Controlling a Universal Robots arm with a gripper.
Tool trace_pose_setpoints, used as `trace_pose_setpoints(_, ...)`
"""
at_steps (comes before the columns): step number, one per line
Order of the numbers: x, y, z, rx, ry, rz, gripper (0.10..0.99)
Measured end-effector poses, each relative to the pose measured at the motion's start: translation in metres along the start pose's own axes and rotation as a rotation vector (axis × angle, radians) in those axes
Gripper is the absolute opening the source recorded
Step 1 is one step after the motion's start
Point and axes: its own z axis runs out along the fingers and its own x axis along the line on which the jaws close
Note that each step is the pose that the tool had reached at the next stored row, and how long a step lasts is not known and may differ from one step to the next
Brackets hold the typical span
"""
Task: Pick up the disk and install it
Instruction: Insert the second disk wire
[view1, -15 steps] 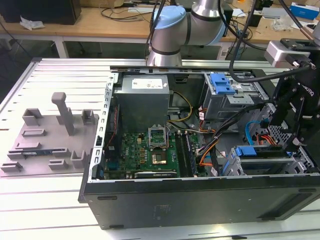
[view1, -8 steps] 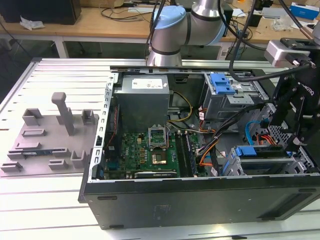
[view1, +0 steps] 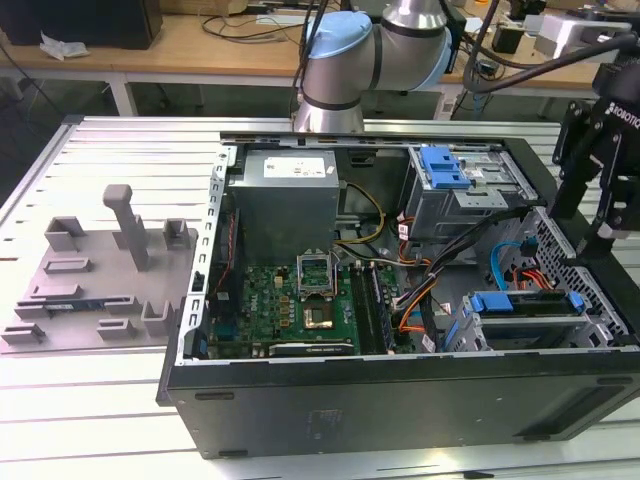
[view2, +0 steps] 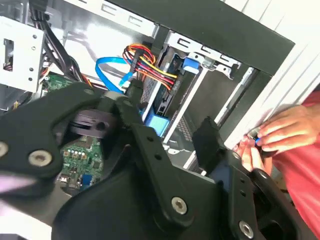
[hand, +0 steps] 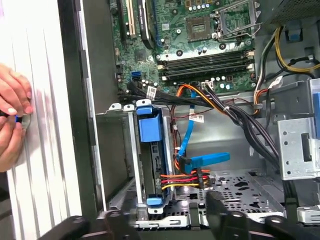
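At the 3 o'clock edge of the exterior view we find the end effector (view1: 607, 215), black, poised above the open computer case (view1: 400, 400) near its drive-bay corner. In both wrist views its two black fingers (hand: 222, 210) stand apart with only air between them; we log it as wide open and holding nothing.

The disk (hand: 150, 150) sits on edge in the metal drive cage (hand: 130, 155) inside the case, framed by its blue carrier, with one broad blue tab (hand: 149, 125) at the end nearer the motherboard (hand: 200, 35) and a smaller blue tab at the other end. In the exterior view we see the disk (view1: 525, 305) at about 4 o'clock within the case, lying along the cage just below the end effector. In the second wrist view the disk (view2: 162, 107) appears between the fingers' linkage and the case wall. A red-yellow-black power lead (hand: 180, 181) and a blue data cable (hand: 202, 161) run just beside the disk; we cannot tell whether either is plugged in.

A person's hands (hand: 12, 120) rest on the white slatted tabletop (hand: 45, 150) outside the case wall, pinching a small blue item. At 9 o'clock in the exterior view a grey parts fixture (view1: 100, 270) lies on the tabletop, right beside the case.
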Motion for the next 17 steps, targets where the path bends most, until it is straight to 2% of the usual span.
trace_pose_setpoints(1,-0.0011,0.0002,-0.0005,0.001,0.0041,0.0,0.643)
trace_pose_setpoints(2,-0.0036,0.0005,-0.0013,0.001,0.0098,0.0,0.518)
trace_pose_setpoints(3,-0.0059,0.0008,-0.0017,0.001,0.0119,0.001,0.455)
trace_pose_setpoints(5,-0.0079,-0.0074,-0.0017,-0.023,0.0242,-0.003,0.455)
trace_pose_setpoints(8,-0.009,-0.0153,-0.0017,-0.028,0.0394,-0.004,0.455)
trace_pose_setpoints(10,-0.0093,-0.0169,-0.0014,-0.046,0.0475,-0.005,0.455)
trace_pose_setpoints(11,-0.01,-0.0169,-0.0011,-0.065,0.054,-0.002,0.455)
trace_pose_setpoints(15,-0.0185,-0.014,0.0005,-0.067,0.0638,0.002,0.455)
trace_pose_setpoints(16,-0.0208,-0.0112,0.0016,-0.065,0.076,0.002,0.455)
trace_pose_setpoints(17,-0.0214,-0.0078,0.0026,-0.064,0.0832,0.003,0.455)
